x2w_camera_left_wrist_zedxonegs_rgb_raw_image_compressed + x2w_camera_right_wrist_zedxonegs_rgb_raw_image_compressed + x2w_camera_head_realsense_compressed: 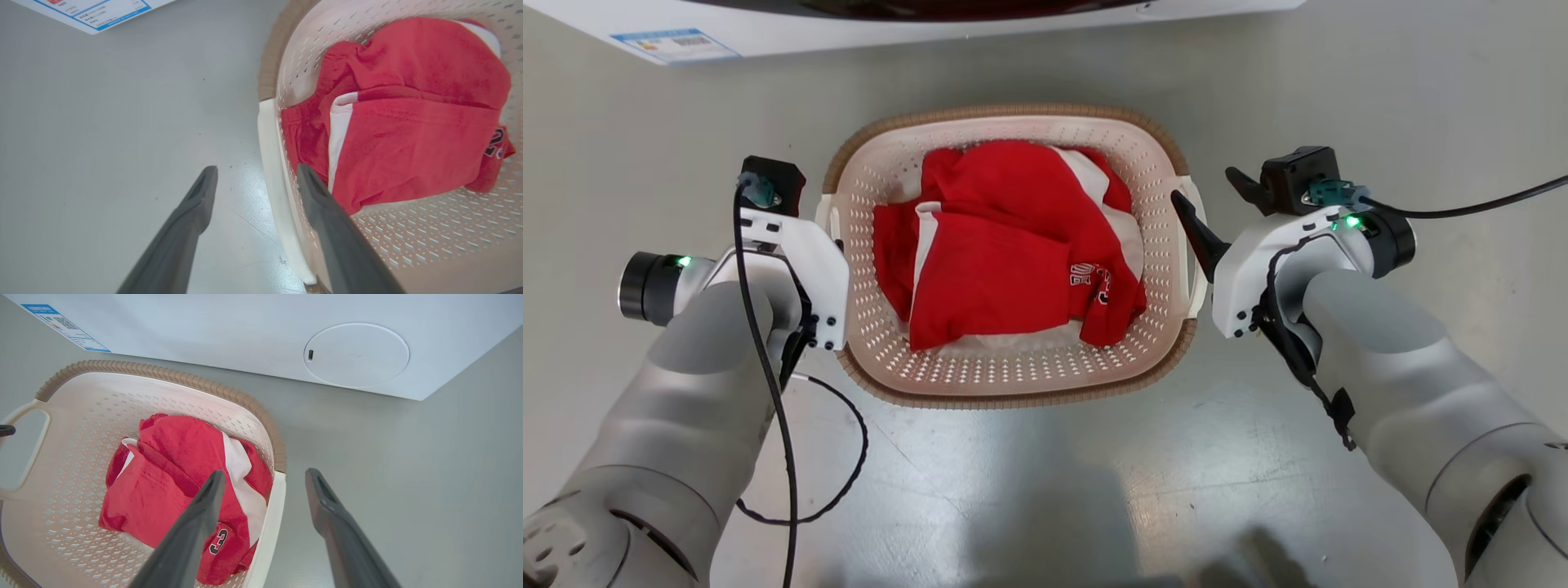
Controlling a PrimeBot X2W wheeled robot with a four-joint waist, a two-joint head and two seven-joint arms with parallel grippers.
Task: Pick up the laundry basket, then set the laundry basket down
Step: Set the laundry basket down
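Honestly laundry basket (1013, 114) sits on floor (1045, 457) by washer (204, 335), stiff plastic, prob light w/ just red clothes (1005, 269). Left gripper (257, 169) & right gripper (265, 473) both spread, straddling side handles (267, 134), best grab pts imo.

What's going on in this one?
A two-armed robot is at a basket of red-and-white clothes. The basket seems to sit on the floor in front of a white washer. Both claws are open and gripping nothing. The left claw straddles the left handle and the right claw straddles the right handle. The pictures don't show whether this is just before the lift or just after the set-down.
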